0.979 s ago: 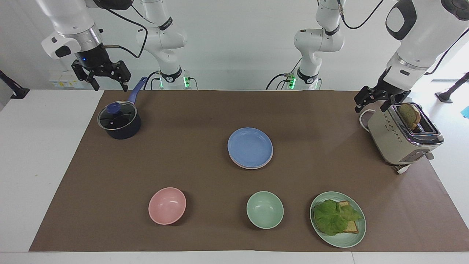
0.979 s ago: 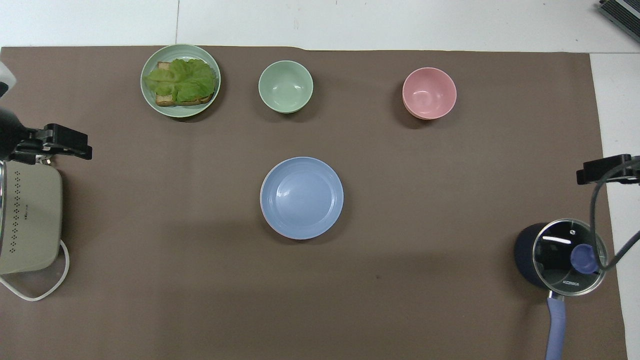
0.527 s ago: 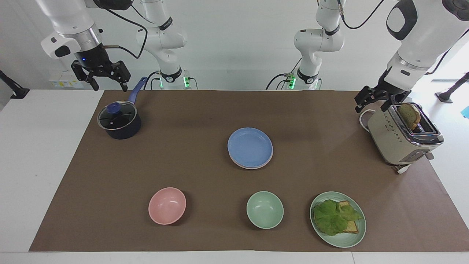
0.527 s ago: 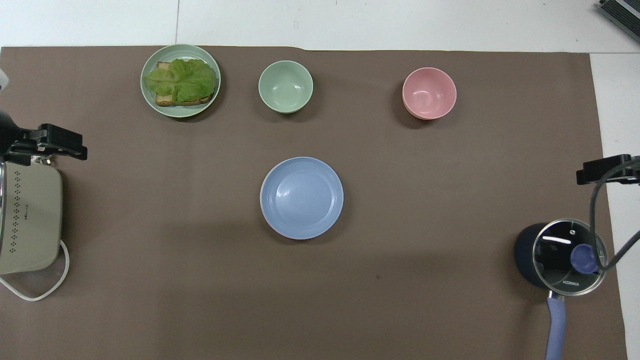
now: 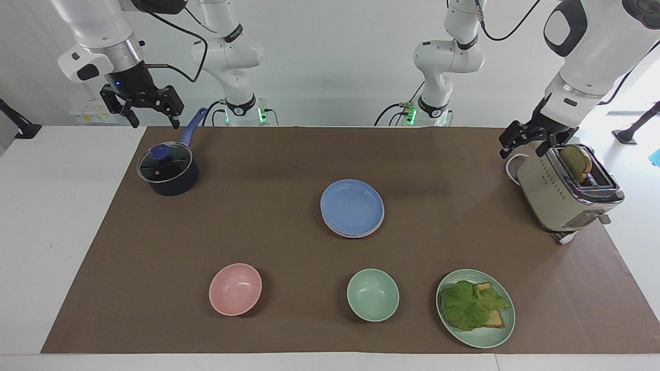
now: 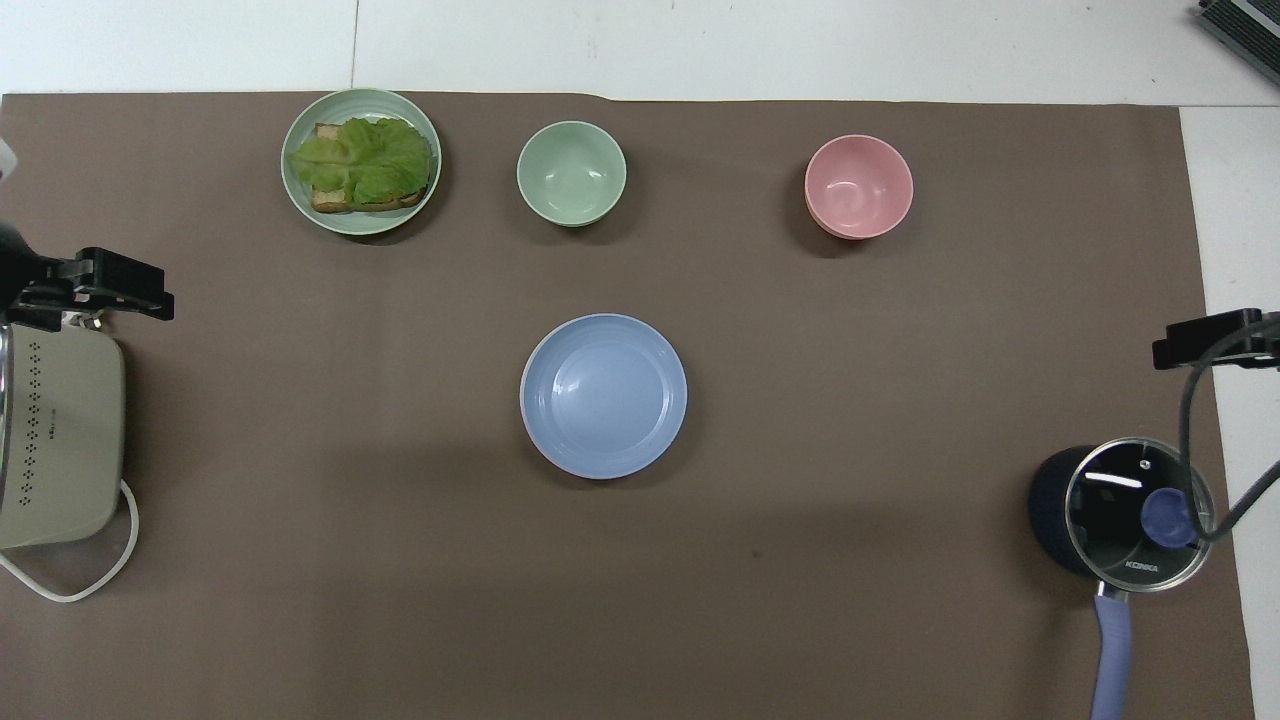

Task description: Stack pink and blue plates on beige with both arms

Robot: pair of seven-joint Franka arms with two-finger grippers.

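The blue plate (image 5: 352,206) (image 6: 603,393) lies on top of a stack in the middle of the brown mat. A thin rim of the pink plate (image 5: 359,235) (image 6: 556,466) shows under it. The beige plate is hidden. My right gripper (image 5: 154,122) hangs open and empty over the table corner by the saucepan. My left gripper (image 5: 521,150) hangs open and empty over the end of the toaster nearer the robots. Both are far from the stack.
A lidded dark saucepan (image 5: 167,170) sits at the right arm's end, a beige toaster (image 5: 564,193) with bread at the left arm's end. Farther from the robots stand a pink bowl (image 5: 235,288), a green bowl (image 5: 373,294) and a green plate (image 5: 495,332) with lettuce and bread.
The left gripper has edged slightly toward its own end of the table and the right gripper has stayed still. The plates have not moved.
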